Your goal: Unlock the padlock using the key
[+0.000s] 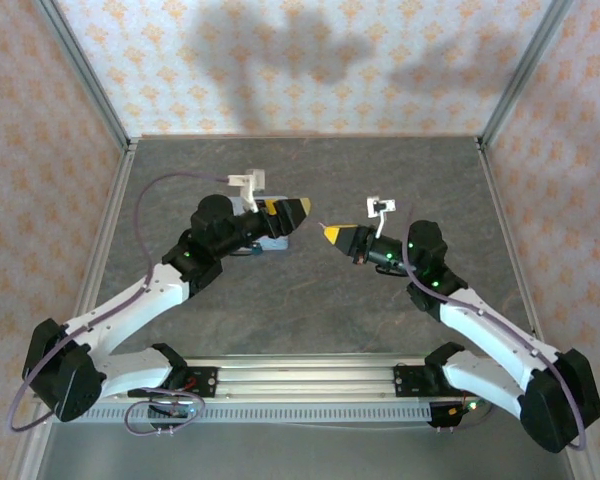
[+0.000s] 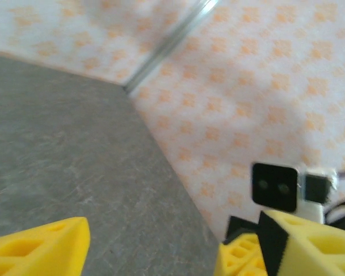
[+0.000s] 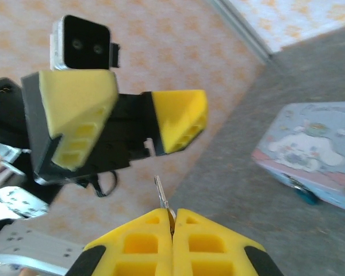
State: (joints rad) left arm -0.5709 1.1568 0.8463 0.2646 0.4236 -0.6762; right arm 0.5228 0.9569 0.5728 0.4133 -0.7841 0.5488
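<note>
My right gripper (image 1: 327, 232) is shut on the key (image 3: 161, 192), a thin silvery blade sticking up out of its yellow fingertips (image 3: 144, 241). My left gripper (image 1: 290, 208) faces it from the left, a short gap away. Its jaws are open with nothing between them, and it hangs above the table in the right wrist view (image 3: 129, 115). One of its yellow fingers (image 2: 40, 250) is far from the other in its own view. The padlock (image 3: 305, 194) is a small teal-blue piece at the near edge of the tin, on the table and apart from both grippers.
A pale blue cartoon-printed tin (image 3: 310, 146) lies on the grey table (image 1: 310, 310), partly under the left arm (image 1: 270, 243). Patterned walls and metal frame posts (image 1: 90, 70) close in the back and sides. A rail (image 1: 300, 380) runs along the near edge.
</note>
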